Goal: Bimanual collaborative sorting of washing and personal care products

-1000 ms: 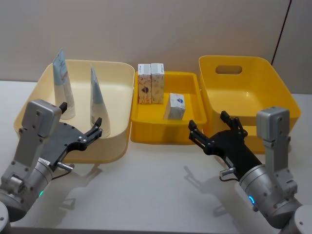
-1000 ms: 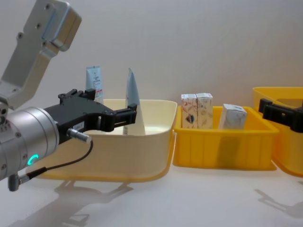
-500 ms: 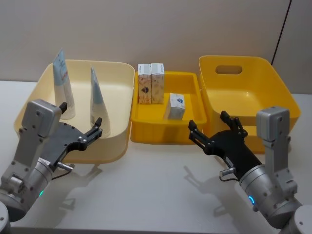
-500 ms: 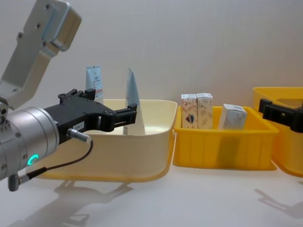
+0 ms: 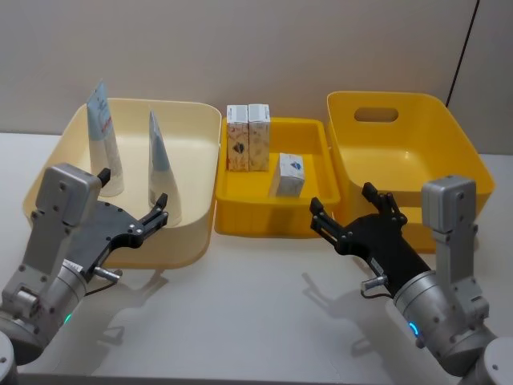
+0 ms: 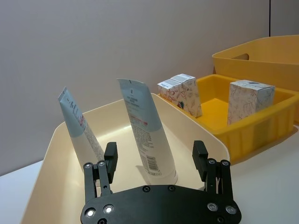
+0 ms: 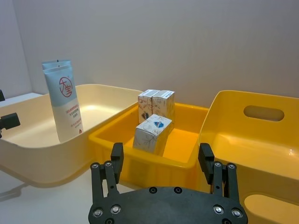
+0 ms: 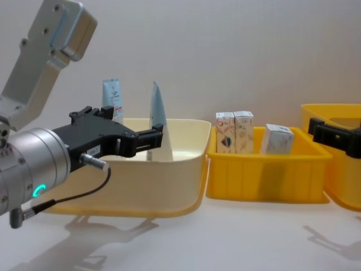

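1. Your left gripper (image 5: 134, 186) hangs above the table (image 5: 240, 321), just before the near wall of the cream bin (image 5: 195, 234). It points into the bin, with its fingers spread apart and nothing between them
2. Your right gripper (image 5: 342, 196) hangs over the table at the near right corner of the yellow tray (image 5: 264, 222). Its fingers are likewise apart and it is empty
3. Two squeeze tubes stand cap-down in the cream bin, both slightly tilted. The rear tube (image 5: 104, 138) is toward the far left corner. The front tube (image 5: 160, 162) is nearer the middle, apart from the first
4. In the right wrist view one tube shows a red circular logo on its pale blue face
5. There are three white cartons in the yellow tray. The carton pair (image 5: 248, 138) stands upright, touching side by side, against the far wall at the left. The single carton (image 5: 288, 175) stands apart from them, nearer the tray's middle
6. The large yellow bin (image 5: 401, 156), with a handle slot in its far wall, sits just right of the tray
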{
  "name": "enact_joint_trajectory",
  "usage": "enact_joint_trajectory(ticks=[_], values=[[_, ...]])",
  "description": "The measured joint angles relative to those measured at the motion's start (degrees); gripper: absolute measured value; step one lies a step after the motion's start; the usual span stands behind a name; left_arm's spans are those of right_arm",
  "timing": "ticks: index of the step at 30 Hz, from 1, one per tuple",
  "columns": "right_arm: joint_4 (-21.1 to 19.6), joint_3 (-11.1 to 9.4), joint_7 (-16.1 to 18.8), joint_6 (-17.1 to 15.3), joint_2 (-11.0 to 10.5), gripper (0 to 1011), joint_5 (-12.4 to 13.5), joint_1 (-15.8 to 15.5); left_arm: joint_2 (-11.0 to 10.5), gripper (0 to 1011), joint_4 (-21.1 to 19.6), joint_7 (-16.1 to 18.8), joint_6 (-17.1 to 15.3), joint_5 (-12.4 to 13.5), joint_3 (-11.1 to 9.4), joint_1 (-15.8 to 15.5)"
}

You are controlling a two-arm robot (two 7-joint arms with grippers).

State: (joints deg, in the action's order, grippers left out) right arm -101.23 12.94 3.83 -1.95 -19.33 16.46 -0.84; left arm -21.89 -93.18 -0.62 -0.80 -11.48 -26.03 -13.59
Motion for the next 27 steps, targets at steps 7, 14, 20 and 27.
enact_joint_trajectory(ticks=[7,14,20,27], values=[[0.0,0.0,0.0,0.0,0.0,998,0.0,0.0,0.0,1002,0.0,0.0,0.0,0.0,0.0,0.0],[0.1,0.5,0.0,-1.1,0.5,998,-0.2,1.1,0.0,1002,0.0,0.0,0.0,0.0,0.0,0.0],[0.2,2.0,0.0,-5.3,2.0,998,-0.4,4.3,0.0,1002,0.0,0.0,0.0,0.0,0.0,0.0],[0.6,3.9,-0.6,-12.5,4.3,998,-0.5,8.5,0.0,1002,0.0,0.0,0.0,0.0,0.0,0.0]])
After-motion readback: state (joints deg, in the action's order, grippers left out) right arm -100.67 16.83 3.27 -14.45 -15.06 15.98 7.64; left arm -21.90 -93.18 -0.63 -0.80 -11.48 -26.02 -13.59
